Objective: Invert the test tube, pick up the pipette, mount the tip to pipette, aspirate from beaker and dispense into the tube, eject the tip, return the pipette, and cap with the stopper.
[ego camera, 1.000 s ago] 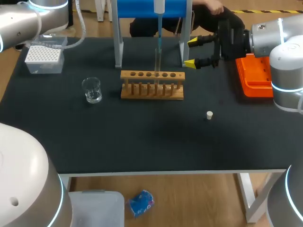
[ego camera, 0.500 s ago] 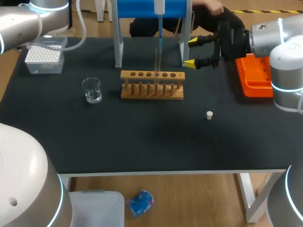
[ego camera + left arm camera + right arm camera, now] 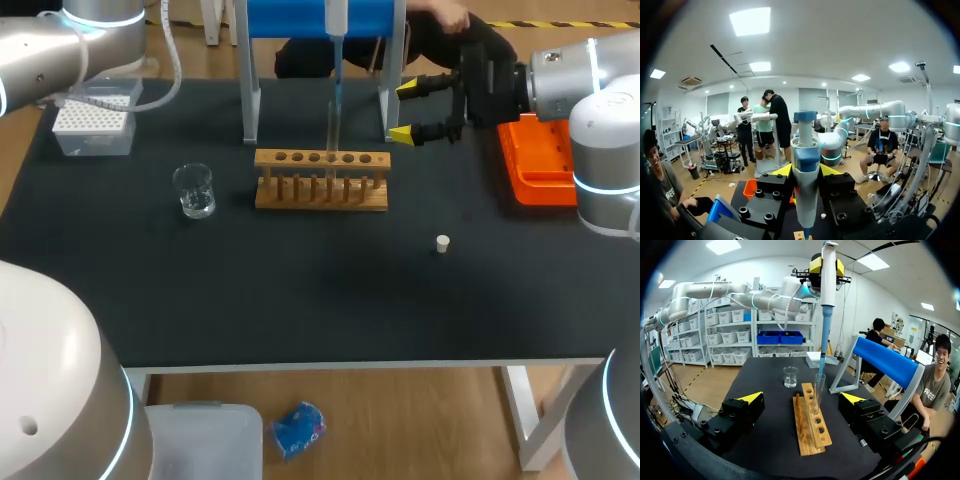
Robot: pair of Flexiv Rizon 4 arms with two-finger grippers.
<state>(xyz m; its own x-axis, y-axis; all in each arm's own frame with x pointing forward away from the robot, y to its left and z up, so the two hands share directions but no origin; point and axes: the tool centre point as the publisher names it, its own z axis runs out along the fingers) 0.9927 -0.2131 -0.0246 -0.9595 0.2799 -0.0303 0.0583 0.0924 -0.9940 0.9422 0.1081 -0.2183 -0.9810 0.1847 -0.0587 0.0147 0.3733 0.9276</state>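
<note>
Currently the left end effector (image 3: 807, 171) clamps the pipette (image 3: 805, 150), tip at the tube (image 3: 819, 382) mouth, apparently dispensing. Right end effector (image 3: 405, 110) gapes empty. Next: eject the tip.

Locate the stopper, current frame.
Head view: the stopper stands alone on the table, right of middle, nearer the front edge than the wooden rack and off to its right, touching nothing else.

No legible txt, labels, nos. or signs on anything.
</note>
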